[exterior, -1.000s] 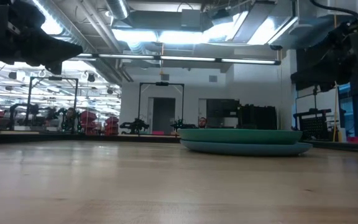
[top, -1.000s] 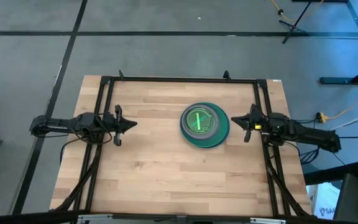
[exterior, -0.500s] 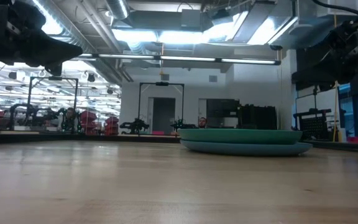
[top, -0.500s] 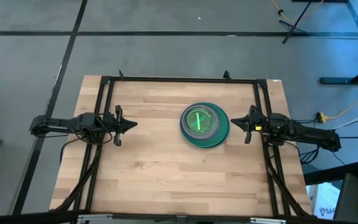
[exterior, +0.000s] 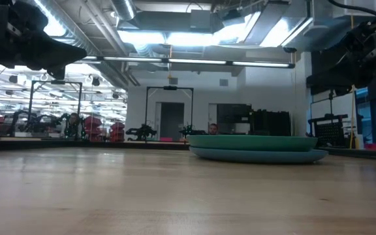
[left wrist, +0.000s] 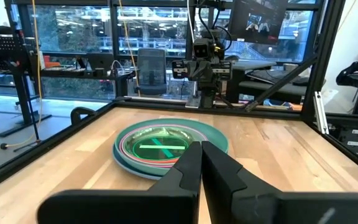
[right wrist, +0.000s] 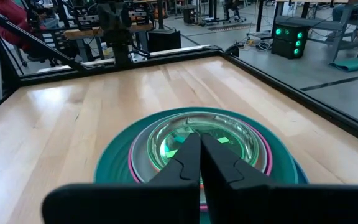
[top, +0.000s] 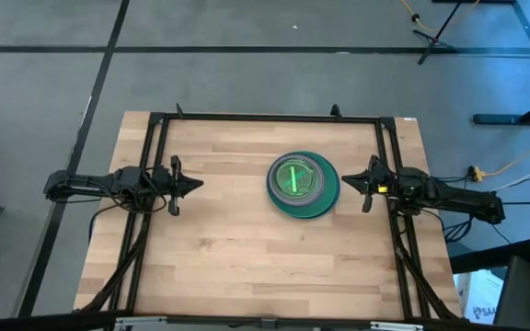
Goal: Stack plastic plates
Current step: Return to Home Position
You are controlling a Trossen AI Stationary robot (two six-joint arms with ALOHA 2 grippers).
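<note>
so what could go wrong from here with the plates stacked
The right gripper, shut, hangs close to the rim of the stack of plates; a stray swing could knock it. The stack looks off-centre, the blue plate peeking out on one side, so a bump might slide it. The left gripper, shut, waits far off.

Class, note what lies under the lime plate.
Under the lime plate, rims of a grey-green plate, a magenta plate and a dark green plate show; anything smaller between is covered.

We see a pale wooden table [top: 237, 248]. One stack of plastic plates [top: 302, 185] rests on it, right of centre.
</note>
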